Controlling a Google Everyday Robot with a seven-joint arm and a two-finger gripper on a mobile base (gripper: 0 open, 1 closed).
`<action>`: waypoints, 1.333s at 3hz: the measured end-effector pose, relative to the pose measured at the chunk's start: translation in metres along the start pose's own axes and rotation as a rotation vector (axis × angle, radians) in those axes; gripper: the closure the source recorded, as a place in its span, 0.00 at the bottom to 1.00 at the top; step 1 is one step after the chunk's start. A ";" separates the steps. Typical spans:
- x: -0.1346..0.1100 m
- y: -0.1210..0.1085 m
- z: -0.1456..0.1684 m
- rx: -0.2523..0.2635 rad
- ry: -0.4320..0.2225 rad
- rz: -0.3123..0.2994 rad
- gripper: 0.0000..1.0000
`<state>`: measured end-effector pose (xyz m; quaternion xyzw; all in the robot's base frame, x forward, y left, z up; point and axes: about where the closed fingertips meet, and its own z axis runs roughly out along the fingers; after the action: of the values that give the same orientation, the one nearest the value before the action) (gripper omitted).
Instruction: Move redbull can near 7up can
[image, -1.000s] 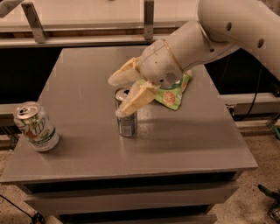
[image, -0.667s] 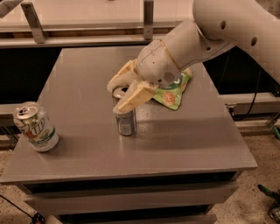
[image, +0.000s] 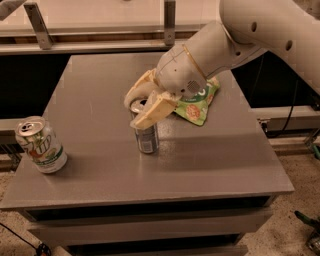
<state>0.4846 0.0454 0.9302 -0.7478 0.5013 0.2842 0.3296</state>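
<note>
Grey table (image: 225, 160), one arm, a bag and two cans

Gripper (image: 134, 112) hangs mid-table, fingers closed around the redbull can (image: 147, 139) top. Green snack bag (image: 197, 107) lies just behind it. 7up can (image: 42, 147) stands well apart, near the front-left edge.
</note>
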 end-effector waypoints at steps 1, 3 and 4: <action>-0.004 -0.006 0.006 -0.013 0.001 0.012 1.00; -0.049 -0.041 0.041 0.008 -0.135 -0.042 1.00; -0.066 -0.050 0.065 -0.017 -0.153 -0.086 1.00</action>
<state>0.5028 0.1475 0.9502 -0.7476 0.4396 0.3302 0.3725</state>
